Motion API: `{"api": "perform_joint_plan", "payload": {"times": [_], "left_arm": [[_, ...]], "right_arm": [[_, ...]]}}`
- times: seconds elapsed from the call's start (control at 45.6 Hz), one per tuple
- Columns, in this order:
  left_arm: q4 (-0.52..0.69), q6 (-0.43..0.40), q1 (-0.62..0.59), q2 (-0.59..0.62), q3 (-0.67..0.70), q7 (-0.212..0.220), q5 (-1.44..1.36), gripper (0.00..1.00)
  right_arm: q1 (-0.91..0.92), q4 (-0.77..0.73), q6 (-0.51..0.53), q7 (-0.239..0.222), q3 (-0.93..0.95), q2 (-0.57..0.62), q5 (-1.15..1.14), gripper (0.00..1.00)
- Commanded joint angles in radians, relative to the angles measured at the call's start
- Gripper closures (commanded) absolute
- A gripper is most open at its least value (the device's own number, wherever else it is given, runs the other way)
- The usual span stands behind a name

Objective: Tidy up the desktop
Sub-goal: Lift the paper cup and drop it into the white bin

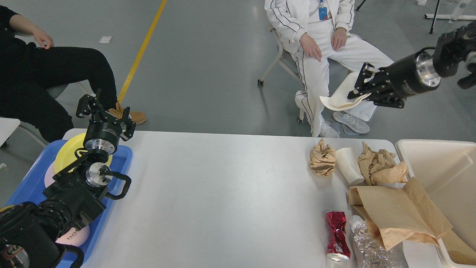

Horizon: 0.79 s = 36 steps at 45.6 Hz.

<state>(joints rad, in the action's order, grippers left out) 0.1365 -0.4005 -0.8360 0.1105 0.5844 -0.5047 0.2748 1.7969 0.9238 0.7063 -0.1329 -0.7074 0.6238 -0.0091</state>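
The white desktop (223, 193) fills the lower view. My right gripper (360, 93) is raised high above the table's far right edge and is shut on the rim of a squashed white paper cup (340, 99). On the right of the desktop lie a crumpled brown paper ball (322, 158), another white paper cup (349, 165) on its side, crumpled brown paper (381, 168), a flat brown paper bag (396, 214), a crushed red can (337, 235) and clear crinkled plastic (370, 245). My left gripper (104, 111) is open and empty above the far end of the blue tray (122, 160).
The blue tray at the left holds a yellow plate (68, 150) and pink plates. A cream bin (438, 171) stands at the right edge of the table. Two people sit beyond the table, one in white (327, 48), one in black (55, 74).
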Motion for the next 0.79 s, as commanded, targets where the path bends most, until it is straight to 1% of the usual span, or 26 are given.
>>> {"api": "perform_joint_plan", "payload": {"times": [0.0, 0.11, 0.197, 0.219, 0.241, 0.285, 0.329, 0.395, 0.439, 0.482, 0.526, 0.548, 0.57, 0.592, 0.614, 0.68, 0.768], "left_arm": [[0.000, 0.000, 0.000, 0.000, 0.000, 0.000, 0.000, 0.04], [0.000, 0.000, 0.000, 0.000, 0.000, 0.000, 0.000, 0.04], [0.000, 0.000, 0.000, 0.000, 0.000, 0.000, 0.000, 0.04], [0.000, 0.000, 0.000, 0.000, 0.000, 0.000, 0.000, 0.04], [0.000, 0.000, 0.000, 0.000, 0.000, 0.000, 0.000, 0.04], [0.000, 0.000, 0.000, 0.000, 0.000, 0.000, 0.000, 0.04], [0.000, 0.000, 0.000, 0.000, 0.000, 0.000, 0.000, 0.04], [0.000, 0.000, 0.000, 0.000, 0.000, 0.000, 0.000, 0.04], [0.000, 0.000, 0.000, 0.000, 0.000, 0.000, 0.000, 0.04], [0.000, 0.000, 0.000, 0.000, 0.000, 0.000, 0.000, 0.04], [0.000, -0.001, 0.000, 0.000, 0.000, 0.000, 0.000, 0.04], [0.002, 0.000, 0.000, 0.000, 0.000, 0.000, 0.000, 0.04], [0.000, 0.000, 0.000, 0.000, 0.000, 0.000, 0.000, 0.04], [0.000, 0.000, 0.000, 0.000, 0.000, 0.000, 0.000, 0.04], [0.000, 0.000, 0.000, 0.000, 0.000, 0.000, 0.000, 0.04], [0.000, 0.000, 0.000, 0.000, 0.000, 0.000, 0.000, 0.04], [0.000, 0.000, 0.000, 0.000, 0.000, 0.000, 0.000, 0.04]], "right_arm": [[0.041, -0.011, -0.008, -0.001, 0.031, 0.053, 0.000, 0.87], [0.001, -0.071, -0.036, -0.002, 0.026, 0.096, 0.000, 0.87], [-0.111, -0.135, -0.106, -0.002, 0.039, 0.126, 0.003, 0.87], [-0.140, -0.149, -0.135, -0.002, 0.040, 0.135, 0.003, 0.87], [-0.216, -0.169, -0.234, -0.002, 0.049, 0.155, 0.014, 0.87], [-0.281, -0.174, -0.328, -0.002, 0.052, 0.169, 0.029, 0.86], [-0.348, -0.174, -0.421, -0.002, 0.052, 0.180, 0.037, 0.84], [-0.437, -0.178, -0.523, -0.002, 0.052, 0.188, 0.038, 0.80], [-0.485, -0.183, -0.567, -0.001, 0.051, 0.189, 0.038, 0.76], [-0.534, -0.198, -0.576, -0.001, 0.049, 0.189, 0.038, 0.69], [-0.579, -0.230, -0.576, -0.001, 0.048, 0.189, 0.038, 0.54], [-0.605, -0.253, -0.576, -0.001, 0.049, 0.188, 0.038, 0.43], [-0.628, -0.275, -0.576, -0.001, 0.051, 0.186, 0.038, 0.30], [-0.654, -0.301, -0.576, -0.001, 0.051, 0.180, 0.038, 0.13], [-0.675, -0.325, -0.577, -0.001, 0.051, 0.175, 0.038, 0.00], [-0.723, -0.362, -0.576, -0.001, 0.054, 0.160, 0.040, 0.00], [-0.743, -0.364, -0.574, -0.001, 0.054, 0.151, 0.044, 0.00]]}}
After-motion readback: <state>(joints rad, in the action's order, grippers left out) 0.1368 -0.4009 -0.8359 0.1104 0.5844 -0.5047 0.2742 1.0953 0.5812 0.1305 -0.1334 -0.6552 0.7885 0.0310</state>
